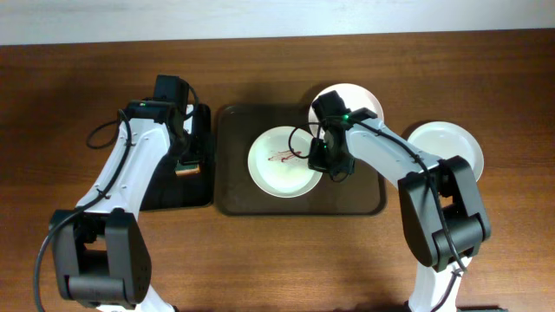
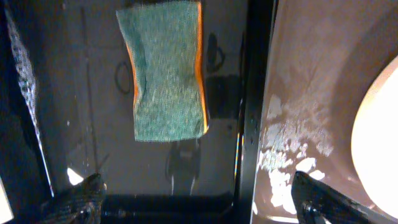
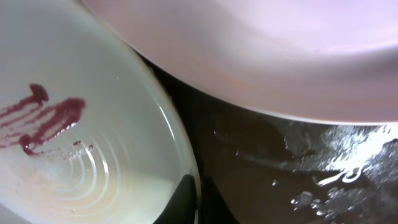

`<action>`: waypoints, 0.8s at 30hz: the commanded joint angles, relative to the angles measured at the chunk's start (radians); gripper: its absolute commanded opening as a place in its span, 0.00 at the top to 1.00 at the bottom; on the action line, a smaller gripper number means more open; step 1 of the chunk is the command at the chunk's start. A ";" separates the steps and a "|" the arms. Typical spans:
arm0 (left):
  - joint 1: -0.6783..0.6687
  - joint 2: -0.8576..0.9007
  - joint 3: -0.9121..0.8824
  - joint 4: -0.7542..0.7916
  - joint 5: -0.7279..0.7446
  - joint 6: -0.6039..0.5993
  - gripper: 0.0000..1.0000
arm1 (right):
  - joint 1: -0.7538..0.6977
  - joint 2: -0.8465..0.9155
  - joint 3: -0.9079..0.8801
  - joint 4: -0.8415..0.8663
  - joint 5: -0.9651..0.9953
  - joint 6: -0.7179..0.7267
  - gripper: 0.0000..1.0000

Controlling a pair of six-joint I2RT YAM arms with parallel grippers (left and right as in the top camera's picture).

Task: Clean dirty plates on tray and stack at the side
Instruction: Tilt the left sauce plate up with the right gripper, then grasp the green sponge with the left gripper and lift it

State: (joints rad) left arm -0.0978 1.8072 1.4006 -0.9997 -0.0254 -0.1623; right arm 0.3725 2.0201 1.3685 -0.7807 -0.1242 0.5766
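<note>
Right gripper (image 3: 198, 202) is clenched on the near right rim of the dirty plate (image 3: 93, 155), one finger on the inner side and one outside. The fingers are nearly together with the rim between them. Red streaks (image 3: 43, 118) sit on the plate's inner face, left of the grip. The plate lies in the middle of the brown tray (image 3: 280, 162), whose surface looks wet and shiny. A second plate (image 3: 261, 50) is just beyond, at the tray's far right corner, with its rim close to the dirty one; touching or not, can't tell.

Left gripper (image 2: 199, 198) is released, fingertips (image 2: 78, 199) spread wide, holding nothing. It hovers over the black tray (image 2: 74, 93), which sits directly left of the brown tray. The green sponge (image 2: 168, 68) with an orange edge lies flat on the black tray, ahead of the open fingers and apart from them.

A clean plate (image 1: 447, 146) rests on the table (image 1: 260, 260), just right of the brown tray.
</note>
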 commanded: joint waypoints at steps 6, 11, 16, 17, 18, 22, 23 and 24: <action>0.003 0.009 -0.019 0.109 0.000 -0.001 0.01 | 0.044 0.000 -0.009 -0.012 -0.031 -0.135 0.96; 0.003 0.066 -0.028 0.134 -0.004 -0.002 0.08 | 0.090 0.000 -0.009 -0.012 -0.033 -0.162 0.96; 0.013 0.100 -0.029 0.180 -0.008 -0.004 0.12 | 0.099 0.000 -0.009 -0.012 -0.033 -0.161 0.96; 0.016 0.104 -0.029 0.184 -0.014 -0.010 0.13 | 0.099 0.000 -0.009 -0.014 -0.033 -0.161 0.96; 0.025 0.111 -0.029 0.188 -0.038 -0.026 0.13 | 0.099 0.000 -0.009 -0.016 -0.033 -0.161 0.96; 0.047 0.157 -0.029 0.193 -0.049 -0.035 0.11 | 0.099 0.000 -0.009 -0.016 -0.033 -0.161 0.96; 0.050 0.173 -0.029 0.195 -0.049 -0.035 0.11 | 0.099 0.000 -0.009 -0.015 -0.033 -0.161 0.96; 0.051 0.182 -0.029 0.196 -0.049 -0.035 0.11 | 0.099 0.000 -0.009 -0.016 -0.033 -0.161 0.96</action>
State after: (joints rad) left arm -0.0628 1.9240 1.3815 -0.8062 -0.0566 -0.1814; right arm 0.4656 2.0201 1.3685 -0.7856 -0.1635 0.4320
